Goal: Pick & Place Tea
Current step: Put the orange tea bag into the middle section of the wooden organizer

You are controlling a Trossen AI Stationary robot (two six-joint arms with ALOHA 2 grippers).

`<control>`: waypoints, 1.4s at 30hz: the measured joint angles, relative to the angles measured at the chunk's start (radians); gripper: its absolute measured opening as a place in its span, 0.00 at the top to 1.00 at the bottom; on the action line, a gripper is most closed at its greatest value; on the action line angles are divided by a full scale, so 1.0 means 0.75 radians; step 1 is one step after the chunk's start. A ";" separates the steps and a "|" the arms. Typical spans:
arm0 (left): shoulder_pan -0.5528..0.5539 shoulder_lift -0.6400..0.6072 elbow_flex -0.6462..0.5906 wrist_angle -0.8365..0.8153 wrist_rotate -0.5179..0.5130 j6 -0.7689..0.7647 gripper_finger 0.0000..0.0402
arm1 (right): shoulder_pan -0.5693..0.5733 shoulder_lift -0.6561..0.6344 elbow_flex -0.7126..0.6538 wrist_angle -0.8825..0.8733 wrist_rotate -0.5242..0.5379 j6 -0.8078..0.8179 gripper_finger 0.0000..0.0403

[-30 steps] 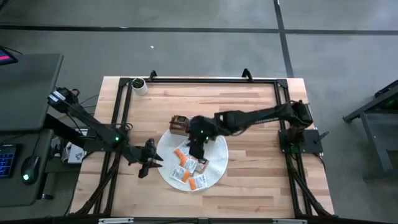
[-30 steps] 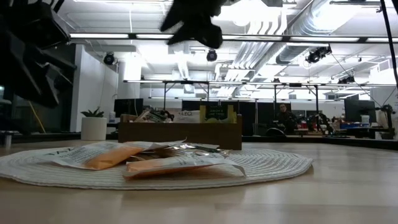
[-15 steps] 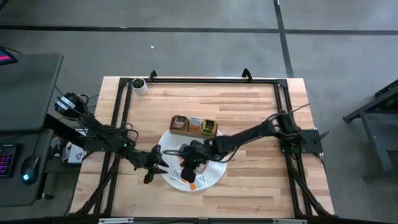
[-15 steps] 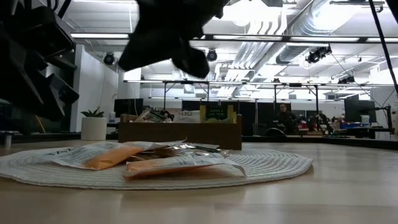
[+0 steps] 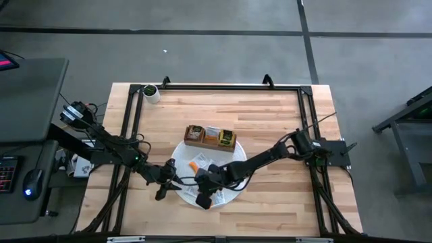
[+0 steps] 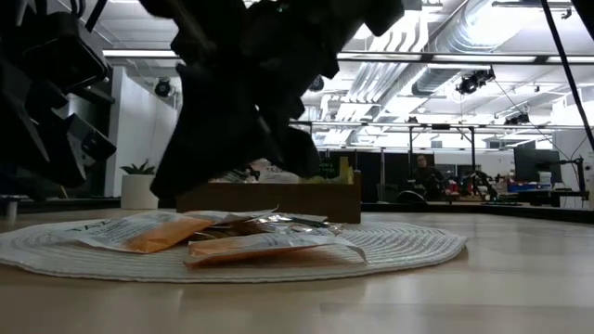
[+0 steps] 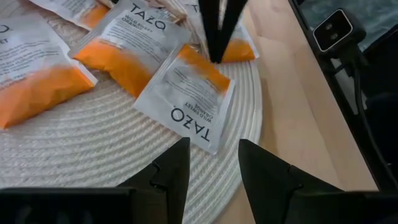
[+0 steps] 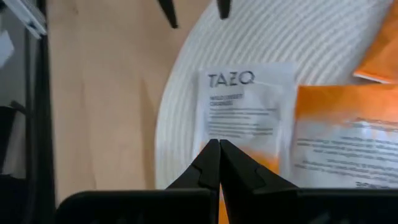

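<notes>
Several white-and-orange tea packets (image 7: 186,99) lie flat on the round white woven mat (image 5: 183,156). My right gripper (image 5: 202,198) is low over the mat's near left part. Its fingers are shut, and their tips (image 8: 219,147) are above one packet (image 8: 249,112). My left gripper (image 7: 214,158) stands open at the mat's left edge (image 7: 124,180), with a packet's corner ahead of its fingers; it touches nothing. In the left wrist view the right gripper's shut fingers (image 7: 217,28) point down at the packets. My right gripper's shut fingertips come slanting down from above, over the near end of a white-and-orange packet (image 8: 239,134) that lies flat on the mat. I cannot tell whether they touch it.
The brown wooden tray (image 5: 210,137) holding some packets stands on the mat's far edge. A small white pot with a plant (image 5: 151,92) sits at the far left corner. A black frame (image 5: 223,86) runs along the table's edges. There is bare wood right of the mat.
My right gripper has swung from over the mat's far side, by the tray, toward the near left and come down low over the packets. My left gripper has edged right toward the mat's left edge. The packets have stayed in place.
</notes>
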 joint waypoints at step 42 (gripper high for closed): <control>0.002 0.244 0.000 0.259 0.051 -0.471 0.66 | -0.006 0.091 0.003 -0.046 -0.035 0.010 1.00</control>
